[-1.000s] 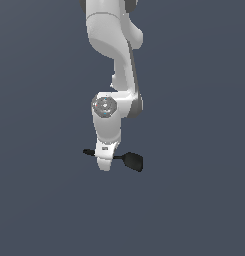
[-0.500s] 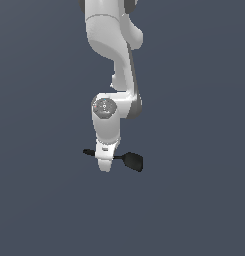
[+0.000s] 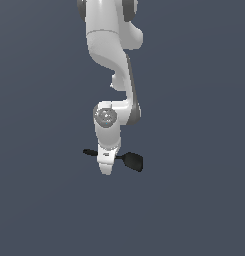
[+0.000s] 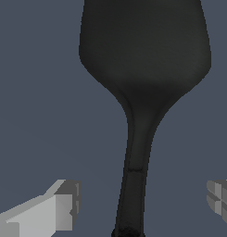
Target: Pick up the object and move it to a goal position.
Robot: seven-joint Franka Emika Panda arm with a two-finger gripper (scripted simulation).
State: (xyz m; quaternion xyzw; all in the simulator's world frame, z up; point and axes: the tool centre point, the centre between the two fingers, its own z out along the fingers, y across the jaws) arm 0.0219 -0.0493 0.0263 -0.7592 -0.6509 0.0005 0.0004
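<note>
Gripper, pale grey parallel fingers: spread wide, straddling the handle without touching. Small black spatula-like utensil: lying flat beneath the white arm's wrist. Advice: centre on the thin handle, descend fully, then close evenly.

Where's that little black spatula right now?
In the exterior view the black spatula lies directly under the gripper, blade toward that view's right; its handle sits between the open fingers, untouched.

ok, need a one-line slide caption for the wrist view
Open gripper straddling the black spatula's thin handle, fingers clear on both sides, blade ahead.
</note>
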